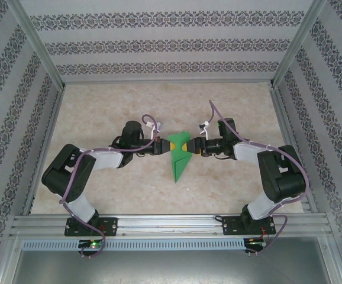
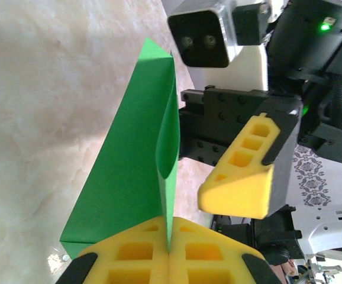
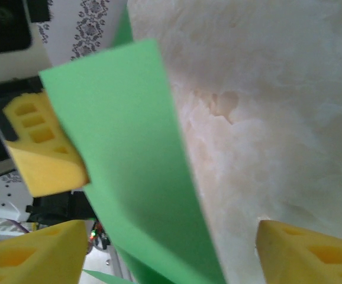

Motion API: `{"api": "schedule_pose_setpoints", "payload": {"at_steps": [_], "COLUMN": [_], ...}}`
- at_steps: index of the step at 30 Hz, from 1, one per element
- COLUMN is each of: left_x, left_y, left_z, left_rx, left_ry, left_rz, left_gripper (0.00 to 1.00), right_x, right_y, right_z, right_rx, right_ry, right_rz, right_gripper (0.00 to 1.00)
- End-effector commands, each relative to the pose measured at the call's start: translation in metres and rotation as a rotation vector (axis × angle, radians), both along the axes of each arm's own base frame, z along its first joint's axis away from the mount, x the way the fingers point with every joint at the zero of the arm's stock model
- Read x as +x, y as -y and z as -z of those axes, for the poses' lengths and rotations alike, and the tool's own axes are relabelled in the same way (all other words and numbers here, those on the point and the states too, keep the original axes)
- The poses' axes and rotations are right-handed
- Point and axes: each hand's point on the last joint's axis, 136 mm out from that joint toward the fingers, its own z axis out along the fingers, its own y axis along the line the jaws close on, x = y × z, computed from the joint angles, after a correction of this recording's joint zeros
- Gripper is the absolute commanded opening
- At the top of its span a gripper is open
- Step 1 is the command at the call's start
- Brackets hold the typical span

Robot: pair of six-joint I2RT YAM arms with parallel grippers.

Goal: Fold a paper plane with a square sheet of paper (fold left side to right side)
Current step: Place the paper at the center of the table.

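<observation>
Our left claw (image 2: 168,251) is shut tight on the square sheet of paper (image 2: 123,165). It pinches a thin edge of the paper right between its yellow pads (image 2: 129,260). The paper is folded into a pointed shape. Most of it stretches out ahead of this claw, and one flap stands up off the tabletop (image 2: 35,118) and curls a bit.

Our right claw (image 3: 168,242) faces the left one from the other side of the paper. Its fingers are apart. The raised green flap runs through the gap between them and is not squeezed.

We think the step now is to take hold of that flap and lay it over to the other side. To do it well, the right claw should shut gently on the flap, close to its edge and not on the curl. The left claw should hold firm so the paper cannot slide. Then we bring the flap over slowly and match the edges before we press the crease flat. If we pull too hard, the thin paper can tear or slip out.
</observation>
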Motion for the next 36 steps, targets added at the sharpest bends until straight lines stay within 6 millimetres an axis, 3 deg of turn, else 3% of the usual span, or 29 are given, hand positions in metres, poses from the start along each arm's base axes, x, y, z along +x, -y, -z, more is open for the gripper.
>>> {"api": "schedule_pose_setpoints", "payload": {"at_steps": [1,10,27,30,36], "left_x": [0.004,0.005,0.002,0.003,0.006], "left_y": [-0.001,-0.006,-0.01,-0.013,-0.02], "left_z": [-0.002,0.011,0.032,0.038,0.045], "left_rx": [-0.022,0.009,0.027,0.03,0.022], "left_ry": [0.021,-0.004,-0.043,-0.055,-0.067], "left_rz": [0.002,-0.018,-0.015,-0.026,-0.056], "left_gripper": [0.03,0.02,0.02,0.03,0.12], "right_x": [0.003,0.014,0.027,0.028,0.026], "right_y": [-0.009,-0.006,-0.003,-0.004,-0.008], "right_z": [-0.019,-0.019,-0.012,-0.007,0.008], "right_rx": [0.049,0.012,-0.068,-0.09,-0.128], "right_ry": [0.054,0.073,0.092,0.085,0.052], "right_rz": [-0.048,-0.016,0.028,0.028,0.022], "right_gripper": [0.69,0.52,0.36,0.3,0.09]}}
